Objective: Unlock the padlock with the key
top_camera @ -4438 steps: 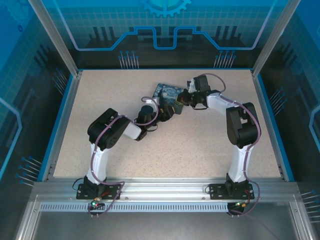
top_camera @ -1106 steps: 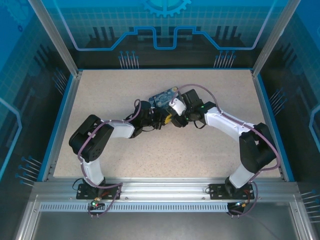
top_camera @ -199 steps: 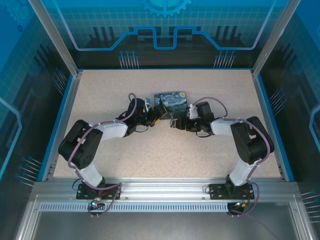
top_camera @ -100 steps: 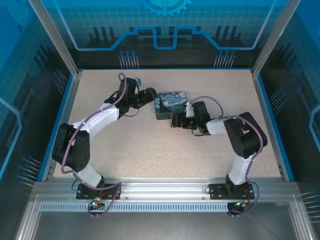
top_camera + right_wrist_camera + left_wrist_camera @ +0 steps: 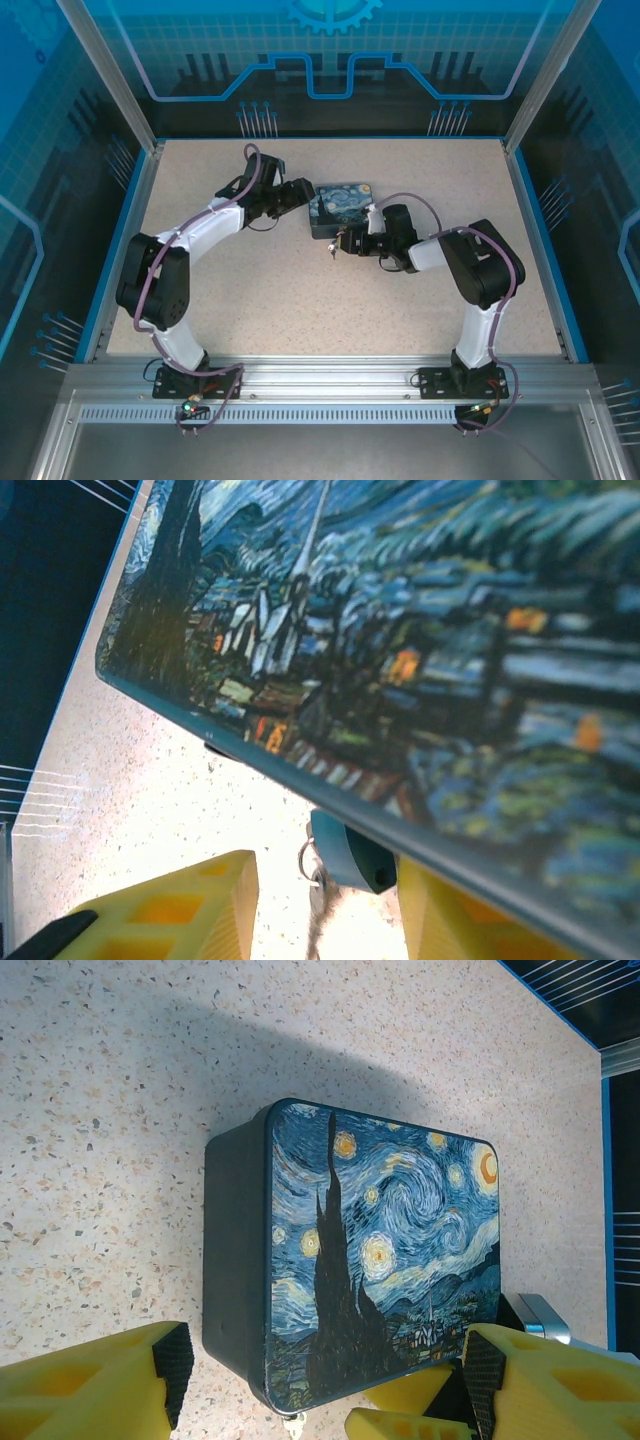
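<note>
The table (image 5: pixel 250 290) is a speckled beige slab with a blue rim. A painted tin (image 5: pixel 342 204) lies flat on it, lid up, just ahead of the spread left jaws. At the tin's edge a small padlock (image 5: pixel 350 855) hangs between the right jaws. Whether it touches the table is unclear.

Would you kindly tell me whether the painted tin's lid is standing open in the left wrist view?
No, the painted tin is shut: its starry-night lid lies flat on the dark body with no gap showing.
</note>
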Robot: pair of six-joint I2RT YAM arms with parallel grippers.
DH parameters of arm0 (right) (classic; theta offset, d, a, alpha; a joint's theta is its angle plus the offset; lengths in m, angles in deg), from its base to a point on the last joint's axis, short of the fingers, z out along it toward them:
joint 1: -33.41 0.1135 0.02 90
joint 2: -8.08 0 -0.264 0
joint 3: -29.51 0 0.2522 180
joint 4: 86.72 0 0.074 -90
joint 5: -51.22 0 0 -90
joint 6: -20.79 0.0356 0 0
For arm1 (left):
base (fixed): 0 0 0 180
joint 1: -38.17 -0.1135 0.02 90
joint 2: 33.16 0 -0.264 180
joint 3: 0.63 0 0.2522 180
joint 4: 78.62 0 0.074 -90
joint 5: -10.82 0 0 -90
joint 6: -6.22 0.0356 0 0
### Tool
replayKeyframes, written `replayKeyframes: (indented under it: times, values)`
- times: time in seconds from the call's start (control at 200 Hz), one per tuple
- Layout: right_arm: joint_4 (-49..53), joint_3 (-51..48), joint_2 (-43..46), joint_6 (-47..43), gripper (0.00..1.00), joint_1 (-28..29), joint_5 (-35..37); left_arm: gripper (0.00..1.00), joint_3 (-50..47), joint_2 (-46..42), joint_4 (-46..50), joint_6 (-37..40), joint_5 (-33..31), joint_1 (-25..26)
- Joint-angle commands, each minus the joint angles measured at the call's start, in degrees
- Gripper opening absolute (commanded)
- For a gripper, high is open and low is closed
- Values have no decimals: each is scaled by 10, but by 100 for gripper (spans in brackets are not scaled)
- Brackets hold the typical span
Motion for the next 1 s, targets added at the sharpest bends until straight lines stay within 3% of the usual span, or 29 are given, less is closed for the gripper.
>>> replayKeyframes:
  times: [0.0,0.175,0.535,0.755,0.995]
  values:
    - [-18,-13,-12,-5,42,9,-19,74,24,4,14,19,-6,-3]
    - [-31,-29,-9,0,48,8,-9,74,30,11,13,18,0,-3]
    - [-56,-66,19,48,48,10,19,75,40,30,10,48,17,-2]
    - [-5,-64,50,55,47,59,128,76,90,62,51,86,9,-1]
    - [21,-68,60,126,49,105,267,77,137,90,106,137,-56,5]
